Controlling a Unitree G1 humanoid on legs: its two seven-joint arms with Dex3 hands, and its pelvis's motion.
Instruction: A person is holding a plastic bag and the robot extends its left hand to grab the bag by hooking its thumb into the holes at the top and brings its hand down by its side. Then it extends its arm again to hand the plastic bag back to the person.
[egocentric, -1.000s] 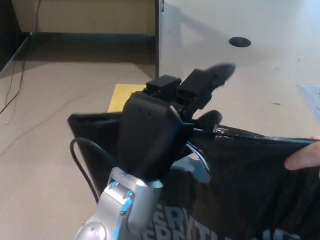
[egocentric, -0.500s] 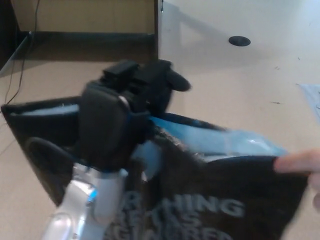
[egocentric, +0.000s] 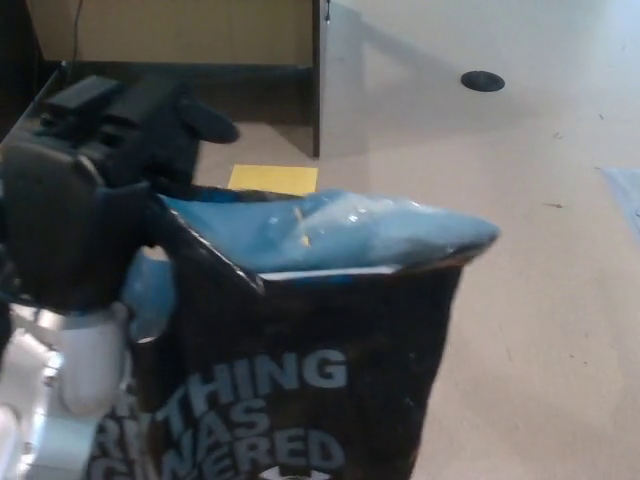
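Black plastic bag (egocentric: 330, 370) hangs from the robot's left hand (egocentric: 70, 200) at the left of the head view, its mouth gaping to show a pale blue lining or contents that cannot be told apart. The hand, a dark block above a silver forearm (egocentric: 60, 400), grasps the bag at its near left top corner; the fingers (egocentric: 175, 120) rise blurred above the rim, and the thumb and the holes it should hook are hidden behind the hand's own casing. White lettering (egocentric: 265, 400) runs across the bag's front, cut off by the lower edge, so only parts of words such as "THING" and "WERED" can be read. The bag's bottom is out of frame. Behind the bag, a yellow square (egocentric: 272, 179) lies on the beige floor (egocentric: 540, 250), partly covered by the bag's rim. A wooden panel (egocentric: 170, 30) stands along the top, and a dark round disc (egocentric: 482, 81) sits on the floor at upper right. The right hand does not show.
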